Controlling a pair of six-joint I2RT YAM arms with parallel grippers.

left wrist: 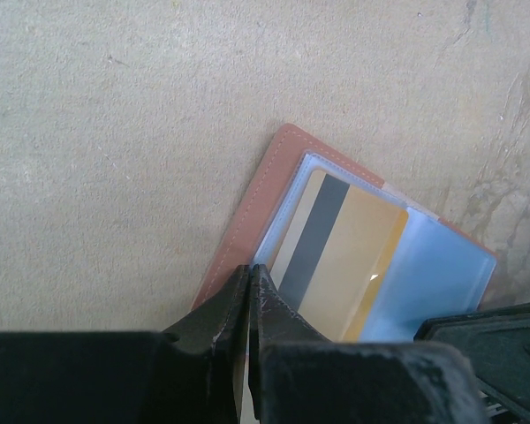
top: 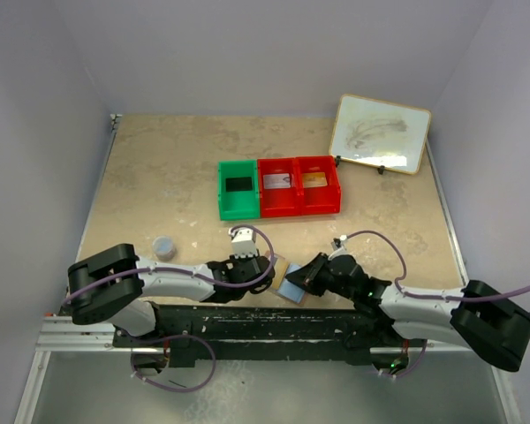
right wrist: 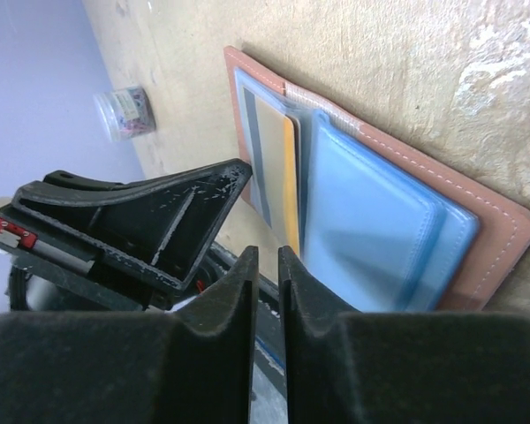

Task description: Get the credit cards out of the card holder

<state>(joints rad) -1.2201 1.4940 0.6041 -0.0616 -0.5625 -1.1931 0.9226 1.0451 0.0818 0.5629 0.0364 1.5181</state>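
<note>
Card holder [top: 291, 286]: lies open on the table near its front edge, between the two grippers, blue pockets facing up.
Gold card [left wrist: 353, 256]: sits inside the holder under a clear sleeve, dark stripe showing, on the half nearer the left gripper.
Left gripper [left wrist: 250, 270]: jaws are pressed together with the tips at the holder's tan cover edge. I cannot tell whether they pinch the cover or only press on it.
Right gripper [right wrist: 268, 253]: jaws are almost together with a thin slit and nothing seen between them. The tips are just beside the gold card's edge.
Risk, sleeve: a pinch could catch the sleeve along with the card, and the whole holder would then lift.
Risk, anchoring: the hold is at one edge only, so a pull may swing or drag the holder toward the table edge.
Risk, crowding: the grippers work close together, so their fingers could clash.
Risk, thin card: jaws this narrow may skid over the card and not seat on it.
</note>
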